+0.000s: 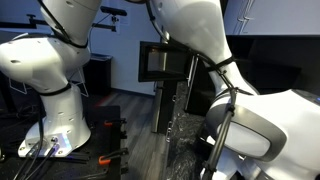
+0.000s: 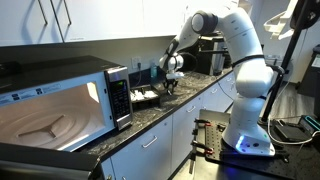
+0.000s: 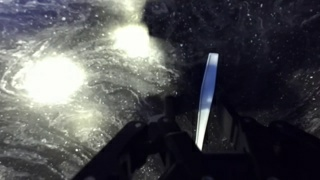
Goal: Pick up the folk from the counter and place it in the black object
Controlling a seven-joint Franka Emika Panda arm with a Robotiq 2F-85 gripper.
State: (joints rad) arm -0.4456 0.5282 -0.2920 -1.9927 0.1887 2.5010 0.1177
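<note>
Exterior, microwave end: set at the near end of the counter [image 2: 190, 95], just past the microwave [image 2: 60, 100]. Faces along the bench toward its far end. Medium range, whole arm [image 2: 235, 45] in frame.
Exterior, close: low and hard up against the white arm links, which block most of the picture. Base [image 1: 60, 115] toward the left edge.
Wrist: faces down on the speckled counter top, very near. Gripper [image 3: 203, 135] along the bottom edge, fork [image 3: 207, 95] up mid-frame.
Shared: both exterior views take in arm and base. The wrist patch lies partway along the bench.

Slim silvery fork [image 3: 207, 95] between dark jaws, over glare-spotted speckled counter [image 3: 80, 130].
</note>
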